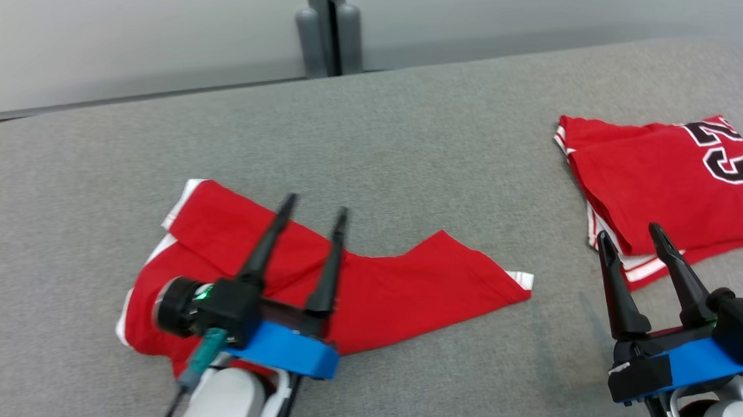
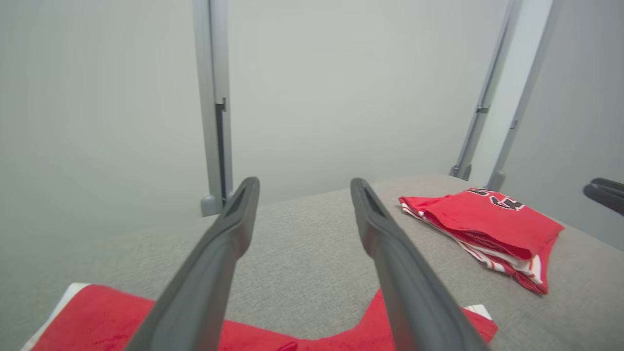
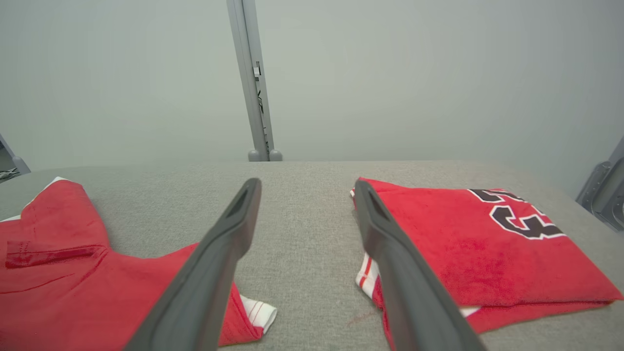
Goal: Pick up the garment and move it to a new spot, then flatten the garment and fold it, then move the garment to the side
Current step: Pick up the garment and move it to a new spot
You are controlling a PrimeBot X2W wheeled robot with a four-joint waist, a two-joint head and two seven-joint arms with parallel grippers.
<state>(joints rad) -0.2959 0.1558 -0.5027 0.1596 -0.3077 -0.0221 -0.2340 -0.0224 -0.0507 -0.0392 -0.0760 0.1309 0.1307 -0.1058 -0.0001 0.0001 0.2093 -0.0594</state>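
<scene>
Hovering above rumpled red cloth garment [image 1: 406, 288] near front edge of grey fabric surface [image 1: 406, 138], left gripper [image 1: 317, 206] jaws wide apart, empty; right gripper [image 1: 628, 231] likewise.

Left claw [image 1: 318, 204], right claw [image 1: 628, 230]: black tapered fingers [image 1: 270, 238], blue brackets [image 1: 284, 353], white forearms [image 1: 223, 403]

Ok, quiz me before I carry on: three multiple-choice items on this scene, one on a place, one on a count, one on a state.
1. Where on the table is the folded jersey?
A. robot's left
B. centre
C. robot's right

2. How many red garments lie there?
A. one
B. two
C. three

3. The left gripper is:
A. open
B. shut on cloth
C. shut on the table's edge

Answers:
1 C: it lies just beyond the right gripper.
2 B: there is the folded jersey plus the loose garment beneath the left gripper.
3 A: its fingers stand apart with nothing gripped.
</scene>
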